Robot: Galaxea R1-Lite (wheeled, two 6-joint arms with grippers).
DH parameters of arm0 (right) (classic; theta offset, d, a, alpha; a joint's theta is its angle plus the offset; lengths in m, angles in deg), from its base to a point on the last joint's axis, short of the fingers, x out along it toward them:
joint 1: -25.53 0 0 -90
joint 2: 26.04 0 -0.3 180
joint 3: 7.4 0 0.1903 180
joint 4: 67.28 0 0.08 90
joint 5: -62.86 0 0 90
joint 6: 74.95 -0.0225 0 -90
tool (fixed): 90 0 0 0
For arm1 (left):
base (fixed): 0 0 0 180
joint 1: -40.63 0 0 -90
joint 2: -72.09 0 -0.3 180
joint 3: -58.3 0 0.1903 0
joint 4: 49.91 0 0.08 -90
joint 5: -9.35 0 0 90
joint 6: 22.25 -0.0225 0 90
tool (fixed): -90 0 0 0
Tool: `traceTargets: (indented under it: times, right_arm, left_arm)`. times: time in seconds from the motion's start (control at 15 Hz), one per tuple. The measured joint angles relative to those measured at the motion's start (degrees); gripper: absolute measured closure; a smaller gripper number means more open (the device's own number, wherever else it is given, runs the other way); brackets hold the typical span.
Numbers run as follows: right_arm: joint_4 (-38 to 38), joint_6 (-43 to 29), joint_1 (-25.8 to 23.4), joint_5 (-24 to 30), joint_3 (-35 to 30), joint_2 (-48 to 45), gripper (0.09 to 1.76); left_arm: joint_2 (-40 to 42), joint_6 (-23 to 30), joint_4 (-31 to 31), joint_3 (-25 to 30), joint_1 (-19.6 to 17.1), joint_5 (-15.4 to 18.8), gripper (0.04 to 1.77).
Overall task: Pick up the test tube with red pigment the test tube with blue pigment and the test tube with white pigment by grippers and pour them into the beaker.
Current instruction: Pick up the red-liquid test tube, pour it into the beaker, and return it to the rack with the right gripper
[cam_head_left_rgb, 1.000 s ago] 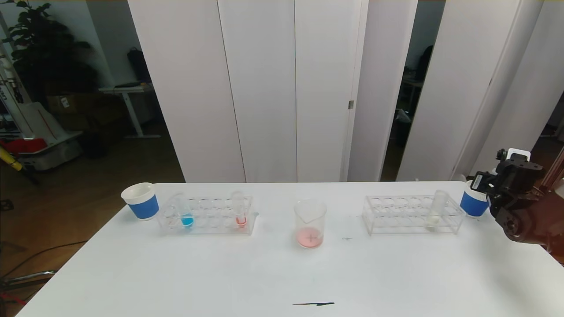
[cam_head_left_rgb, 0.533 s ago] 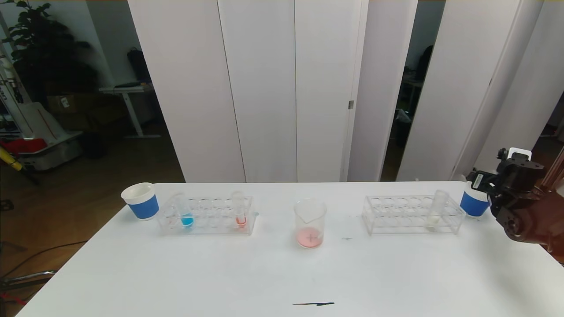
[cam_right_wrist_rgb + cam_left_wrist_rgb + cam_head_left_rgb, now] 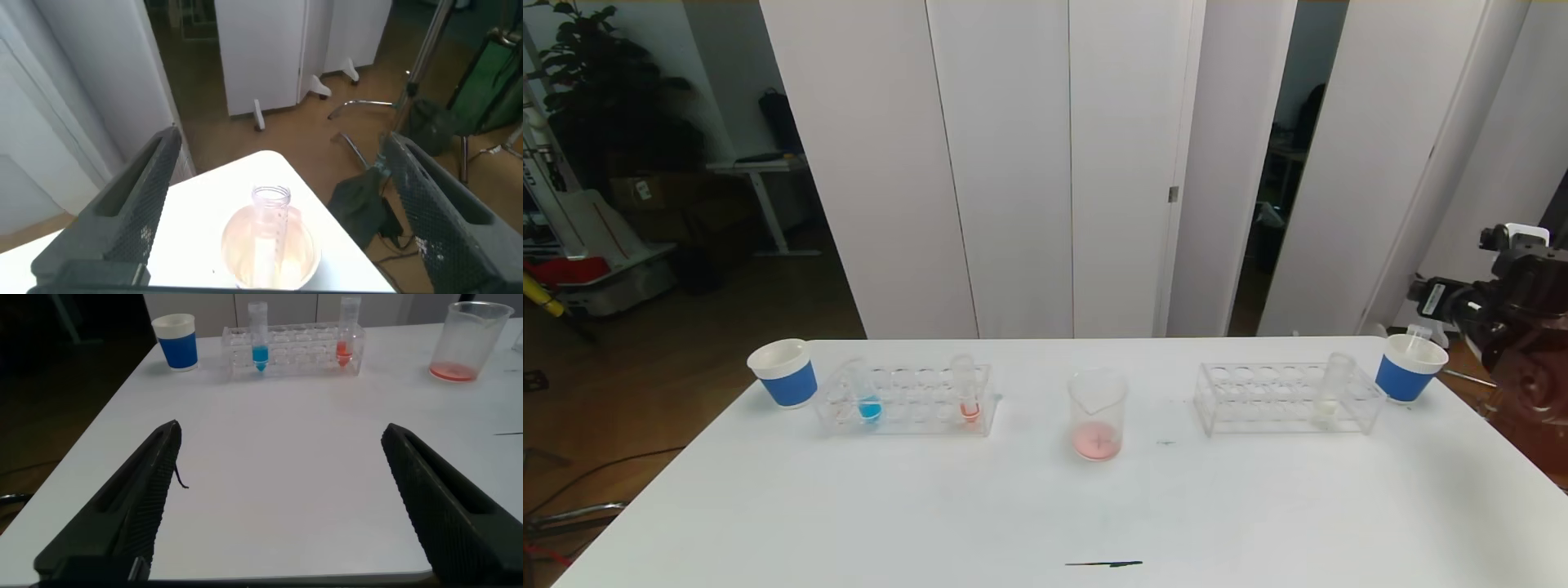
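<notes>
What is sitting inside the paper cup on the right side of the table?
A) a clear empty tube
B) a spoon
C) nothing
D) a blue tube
A: the right wrist view looks down into the paper cup, where a clear tube stands; its rim also pokes out of the cup in the head view.

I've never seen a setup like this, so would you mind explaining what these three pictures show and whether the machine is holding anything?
It is a two-armed robot at a white table. The wide picture comes from its head; the other two come from cameras on its wrists. The beaker with pink liquid stands mid-table. One clear rack holds the test tube with blue pigment and a red-tinted tube; another rack holds the test tube with white pigment. A paper cup stands at each end; the right cup contains an emptied tube. The right gripper hangs open above it; the left gripper is open, empty, near the table's front.
</notes>
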Motion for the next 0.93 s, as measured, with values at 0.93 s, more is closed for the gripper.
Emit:
traceTargets:
  times: [0.93]
  right_arm:
    - [38.5, 5.4, 5.7, 16.3, -23.1, -72.8, 0.10]
  left_arm:
    - [0.0, 0.0, 0.0, 0.0, 0.0, 0.0, 0.06]
